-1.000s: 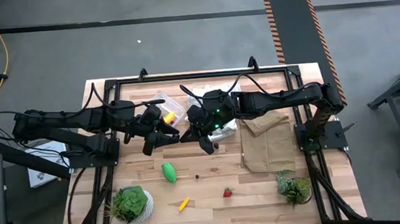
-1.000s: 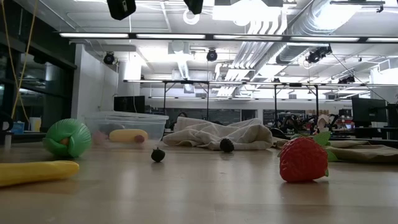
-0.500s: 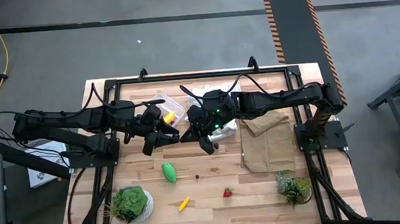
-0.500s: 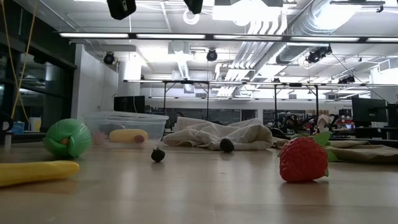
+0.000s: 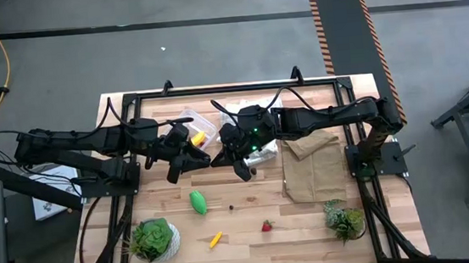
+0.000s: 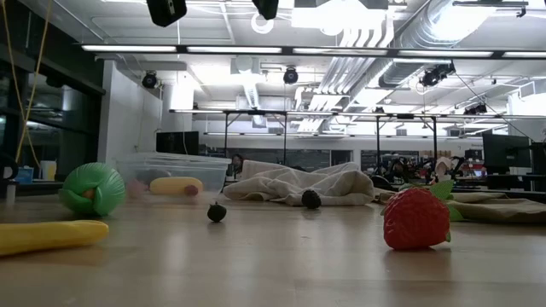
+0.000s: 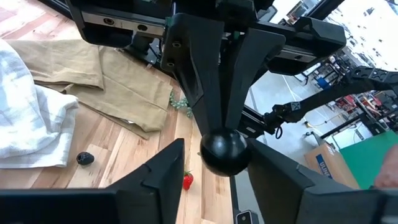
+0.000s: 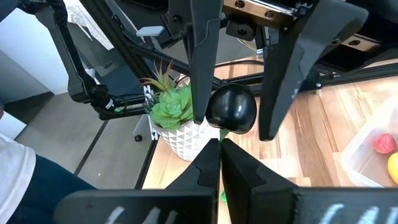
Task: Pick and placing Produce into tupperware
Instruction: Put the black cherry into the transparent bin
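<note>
High over the table's middle my two grippers meet tip to tip. My right gripper is shut, with a dark ball at its fingertips. My left gripper stands open with one finger on either side of that ball. The clear tupperware at the far side holds a yellow piece and a red one. On the wood lie a green oval, a yellow banana piece, a strawberry and small dark berries. My right gripper has the dark ball at the free ends of its shut fingers, which come at it nearly level from the table's right. The spot where they meet the ball is too small to tell the hold. The ball is well clear of the table. My left gripper: I cannot tell whether its fingers touch the ball.
A white cloth lies next to the tupperware, with a tan folded cloth to its right. Potted plants stand at the near left and near right. Bare wood shows between the loose produce.
My left gripper's fingers have drawn somewhat closer together about the dark ball. Both arms have kept their places.
</note>
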Controlling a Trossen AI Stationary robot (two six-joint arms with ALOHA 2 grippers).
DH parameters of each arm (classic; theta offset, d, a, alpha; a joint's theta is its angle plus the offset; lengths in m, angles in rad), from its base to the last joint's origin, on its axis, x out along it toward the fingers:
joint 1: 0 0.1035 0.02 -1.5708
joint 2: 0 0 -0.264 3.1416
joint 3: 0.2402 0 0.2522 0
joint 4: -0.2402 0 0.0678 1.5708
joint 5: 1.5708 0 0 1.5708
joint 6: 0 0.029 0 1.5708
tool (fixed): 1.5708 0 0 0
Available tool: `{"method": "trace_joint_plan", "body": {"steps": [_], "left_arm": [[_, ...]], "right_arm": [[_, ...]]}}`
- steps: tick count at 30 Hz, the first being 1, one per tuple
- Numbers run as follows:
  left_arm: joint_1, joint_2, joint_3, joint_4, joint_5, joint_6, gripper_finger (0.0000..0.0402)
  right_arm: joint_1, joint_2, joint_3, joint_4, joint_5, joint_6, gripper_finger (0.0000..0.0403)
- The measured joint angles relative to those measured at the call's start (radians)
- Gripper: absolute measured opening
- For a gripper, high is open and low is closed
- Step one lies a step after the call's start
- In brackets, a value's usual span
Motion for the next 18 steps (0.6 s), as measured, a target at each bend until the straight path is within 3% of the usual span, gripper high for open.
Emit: {"method": "trace_joint_plan", "body": {"steps": [10, 18], "left_arm": [[0.000, 0.000, 0.000, 0.000, 0.000, 0.002, 0.0106], [0.000, 0.000, 0.000, 0.000, 0.000, 0.002, 0.0116]], "right_arm": [[0.000, 0.000, 0.000, -0.001, 0.000, 0.000, 0.0000], [0.000, 0.000, 0.000, -0.001, -0.001, 0.000, 0.0000]]}}
